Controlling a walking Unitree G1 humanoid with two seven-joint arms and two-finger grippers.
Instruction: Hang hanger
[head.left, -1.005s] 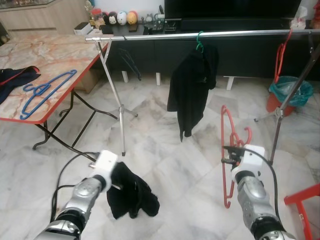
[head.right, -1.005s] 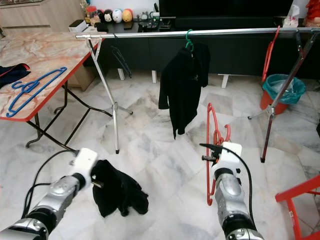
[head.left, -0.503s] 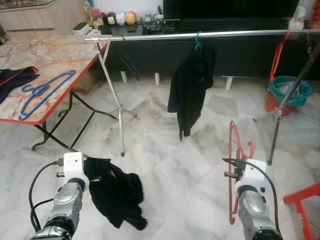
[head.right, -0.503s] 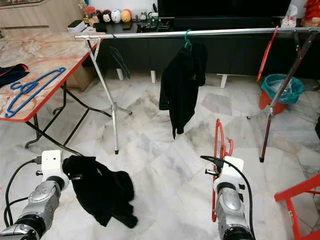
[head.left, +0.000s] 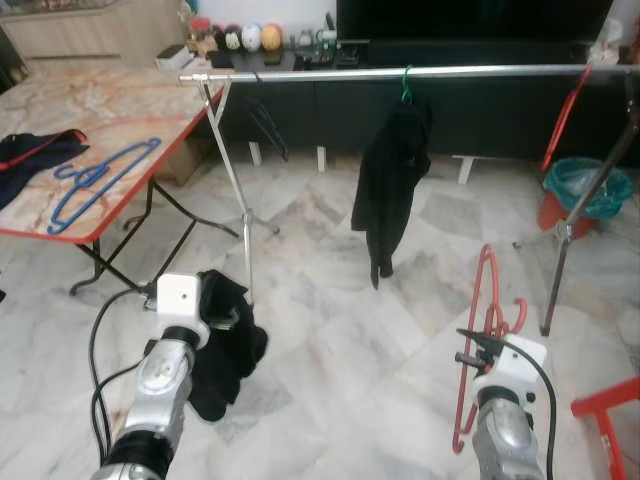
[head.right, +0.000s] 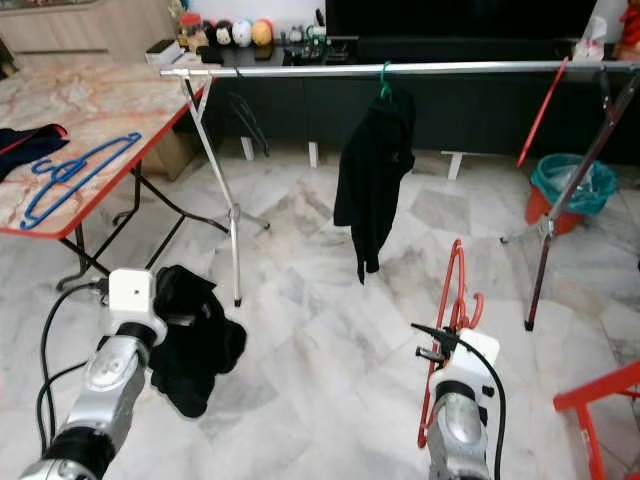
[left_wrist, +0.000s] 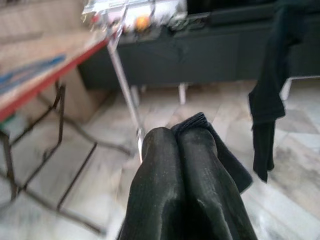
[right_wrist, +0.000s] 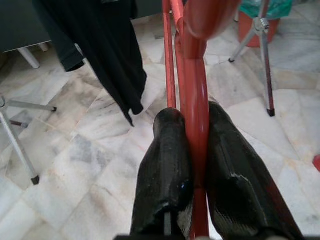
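Observation:
My right gripper is shut on a red hanger, which stands upright at the lower right over the marble floor. My left gripper is shut on a bunched black garment that droops from it at the lower left, near the rack's left leg. Ahead, a long silver rail carries a black shirt on a green hanger. Another red hanger hangs at the rail's right end, and a thin dark hanger near its left end.
A red-edged marble-top table at the left holds blue hangers and a dark garment. A teal bin stands by the rack's right leg. A red frame is at the lower right, and a dark cabinet lies behind the rail.
The black garment hung spread out half a second ago and now droops bunched under my left gripper, closer to the rack leg. The right gripper sits a little lower with the hanger. The view shifted slightly.

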